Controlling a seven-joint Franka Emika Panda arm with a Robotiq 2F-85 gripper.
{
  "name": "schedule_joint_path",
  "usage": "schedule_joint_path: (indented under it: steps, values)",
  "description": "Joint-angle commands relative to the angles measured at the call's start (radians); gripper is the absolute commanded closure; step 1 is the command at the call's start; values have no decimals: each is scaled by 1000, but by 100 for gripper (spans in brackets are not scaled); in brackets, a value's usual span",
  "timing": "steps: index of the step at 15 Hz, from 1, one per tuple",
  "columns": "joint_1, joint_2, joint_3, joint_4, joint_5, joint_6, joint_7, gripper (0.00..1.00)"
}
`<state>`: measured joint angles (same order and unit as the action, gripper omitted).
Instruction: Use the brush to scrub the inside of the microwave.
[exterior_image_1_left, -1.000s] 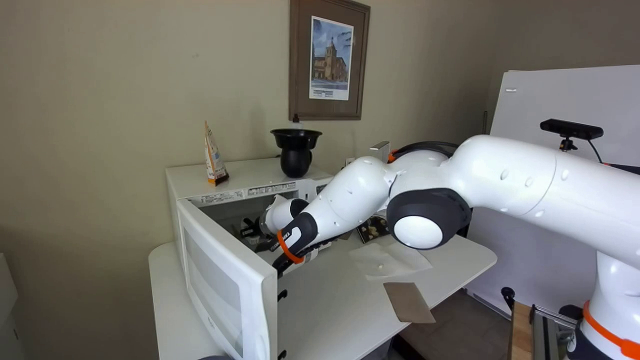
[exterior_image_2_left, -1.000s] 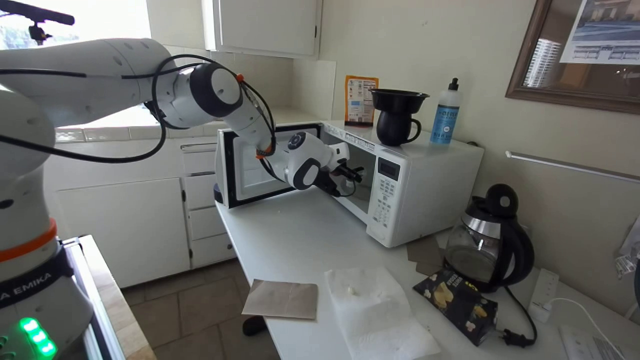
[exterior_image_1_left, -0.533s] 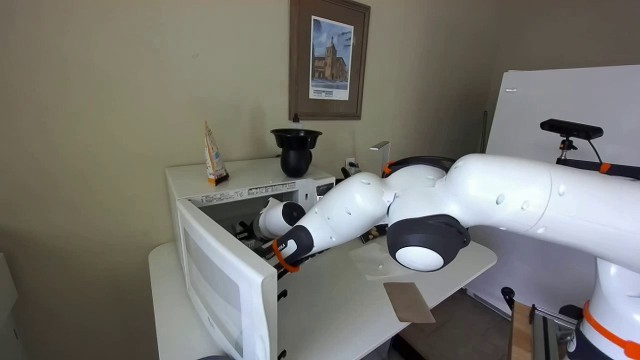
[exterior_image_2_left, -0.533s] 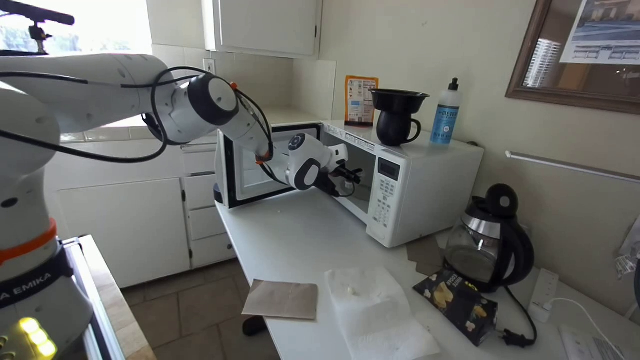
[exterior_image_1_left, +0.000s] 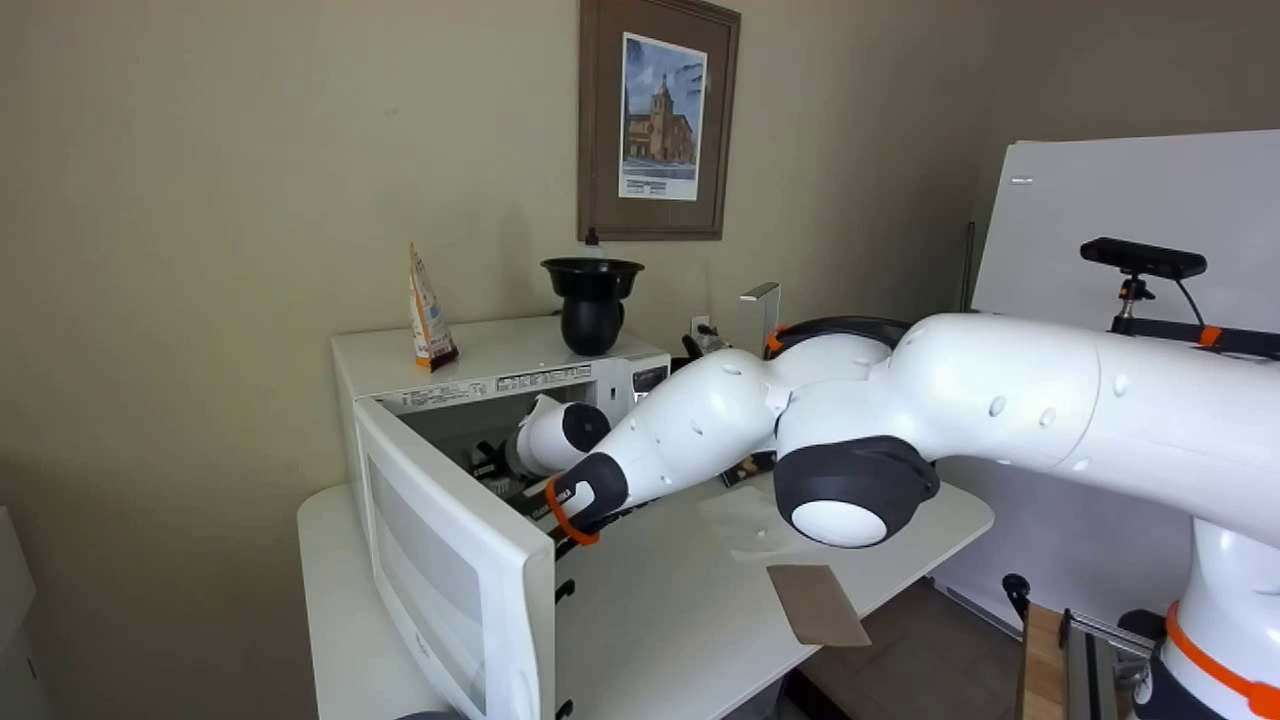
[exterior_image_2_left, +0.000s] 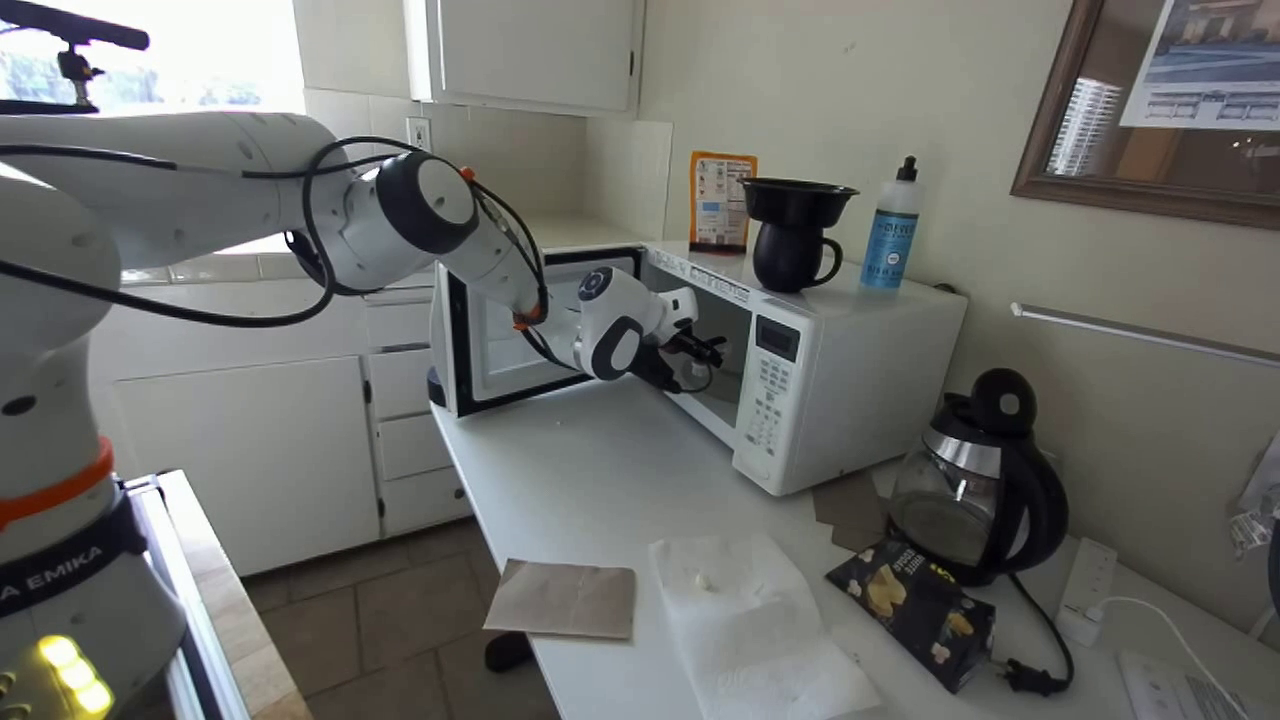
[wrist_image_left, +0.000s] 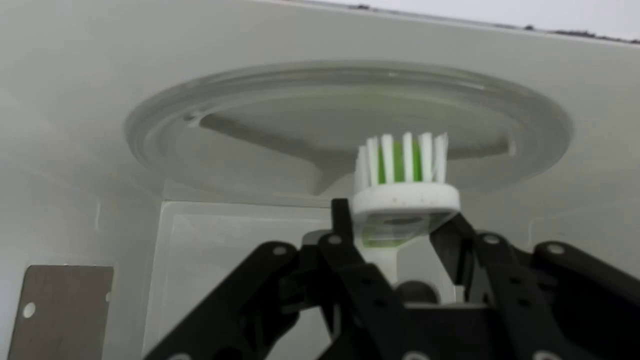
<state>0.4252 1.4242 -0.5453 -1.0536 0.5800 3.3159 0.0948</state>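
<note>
One corner of a room is shown, with cabinets (exterior_image_2_left: 240, 450) set beyond a white desk (exterior_image_2_left: 590, 480). An arm (exterior_image_1_left: 960, 390) is extended over the desk into a microwave (exterior_image_2_left: 870, 390), its door (exterior_image_1_left: 440, 565) swung wide. Inside, the glass turntable (wrist_image_left: 325, 120) is faced by the jaws, which are closed against the brush (wrist_image_left: 405, 200) and parted only by it. The brush is held at the fingertips (wrist_image_left: 341, 215), its long axis foreshortened, the handle (wrist_image_left: 384, 262) running between them. Bristles (wrist_image_left: 402, 157) are aimed outward, toward the turntable; the scrub would presumably be pressed along that line. Whether glass is touched cannot be told.
</note>
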Motion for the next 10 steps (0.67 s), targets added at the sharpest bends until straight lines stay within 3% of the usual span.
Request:
schedule_joint_path:
  steps: [1,5,8,9,10]
  values:
    - [-1,44,-82,79,17,-121,53,81]
    - [-28,85,-118,174,-7,-249,104,81]
    - [-37,134,-136,235,-10,-254,145,81]
    - [-30,64,-78,137,-64,-210,134,81]
    - [-34,71,-80,142,-78,-208,145,81]
